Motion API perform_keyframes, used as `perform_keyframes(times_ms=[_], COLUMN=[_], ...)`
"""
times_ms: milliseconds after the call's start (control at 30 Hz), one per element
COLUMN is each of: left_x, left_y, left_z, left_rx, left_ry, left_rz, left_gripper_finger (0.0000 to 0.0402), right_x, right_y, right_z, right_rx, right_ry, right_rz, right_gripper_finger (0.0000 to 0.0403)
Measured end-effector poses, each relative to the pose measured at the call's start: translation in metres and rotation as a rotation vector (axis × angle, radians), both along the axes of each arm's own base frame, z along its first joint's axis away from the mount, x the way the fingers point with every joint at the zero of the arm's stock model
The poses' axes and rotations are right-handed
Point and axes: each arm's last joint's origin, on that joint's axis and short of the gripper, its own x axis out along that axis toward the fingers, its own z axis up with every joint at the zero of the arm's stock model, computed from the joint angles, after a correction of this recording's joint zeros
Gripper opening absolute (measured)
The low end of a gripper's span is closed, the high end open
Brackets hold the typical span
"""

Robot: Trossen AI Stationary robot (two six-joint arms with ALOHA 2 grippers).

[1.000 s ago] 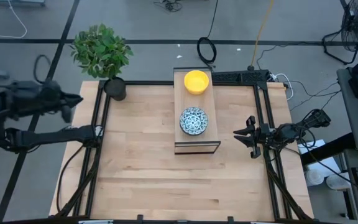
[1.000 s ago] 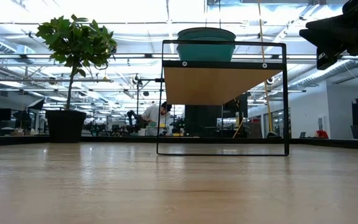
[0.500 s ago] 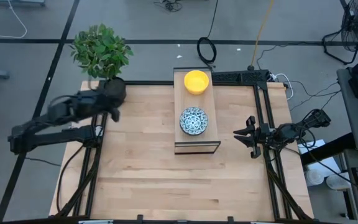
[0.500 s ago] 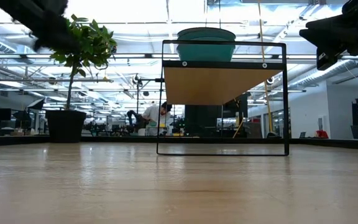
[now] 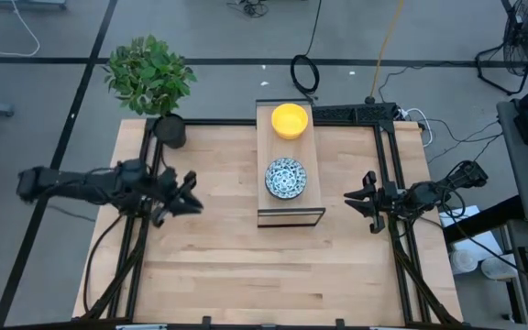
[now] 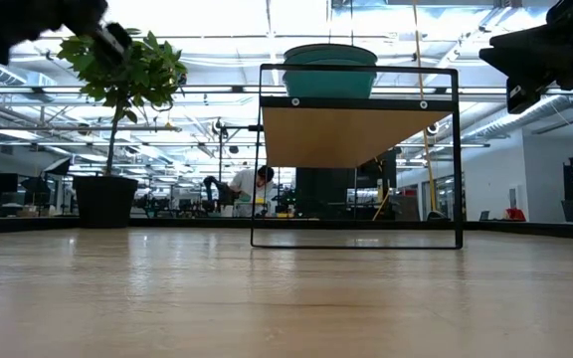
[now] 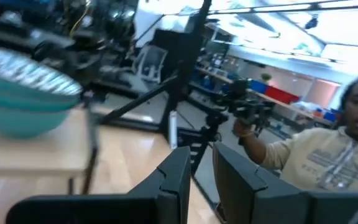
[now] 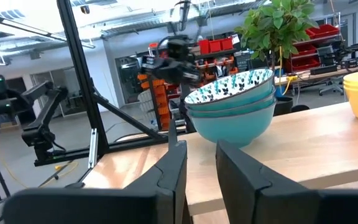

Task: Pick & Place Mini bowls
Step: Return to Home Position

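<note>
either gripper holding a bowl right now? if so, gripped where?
Nothing is held: the left gripper and right gripper are both open and empty. The blue patterned bowls sit stacked on the shelf.

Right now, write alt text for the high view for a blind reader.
A shelf at the table's middle holds a yellow bowl behind a blue patterned bowl. The left gripper hovers empty over the table's left side; the right gripper waits at its right edge. A plant stands at the back-left corner.
</note>
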Motion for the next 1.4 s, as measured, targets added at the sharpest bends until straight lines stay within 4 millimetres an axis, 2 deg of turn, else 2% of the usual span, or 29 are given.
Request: perform_keyframes(times_ms=[167, 267, 467, 667, 867, 1067, 1400], left_x=[-0.004, -0.009, -0.027, -0.049, -0.06, -0.061, -0.045], left_y=[-0.032, -0.042, -0.028, -0.017, -0.009, -0.005, -0.005], left_z=[0.001, 0.005, 0.008, 0.012, 0.009, -0.001, -0.044], left_rx=[0.111, 0.202, 0.262, 0.289, 0.339, 0.34, 0.334], left_ry=[-0.074, -0.108, -0.014, -0.072, -0.071, -0.061, -0.021], left_rz=[-0.028, -0.026, 0.15, 0.213, 0.295, 0.38, 0.417], left_gripper_finger=[0.0072, 0.0072, 0.0072, 0.0072, 0.0072, 0.0072, 0.0072], right_x=[0.0, 0.0, 0.0, 0.0, 0.0, 0.0, 0.0], right_y=[0.0, 0.0, 0.0, 0.0, 0.0, 0.0, 0.0], right_z=[-0.001, -0.001, -0.001, -0.001, -0.001, -0.001, -0.001], right_rx=[-0.003, -0.003, -0.005, -0.021, -0.021, -0.021, -0.025], right_ry=[0.008, 0.008, 0.007, 0.007, 0.008, 0.008, 0.008], right_rz=[-0.001, -0.002, -0.003, -0.006, -0.006, -0.006, -0.007], right_gripper_finger=[0.0075, 0.0075, 0.0075, 0.0075, 0.0075, 0.0075, 0.0075])
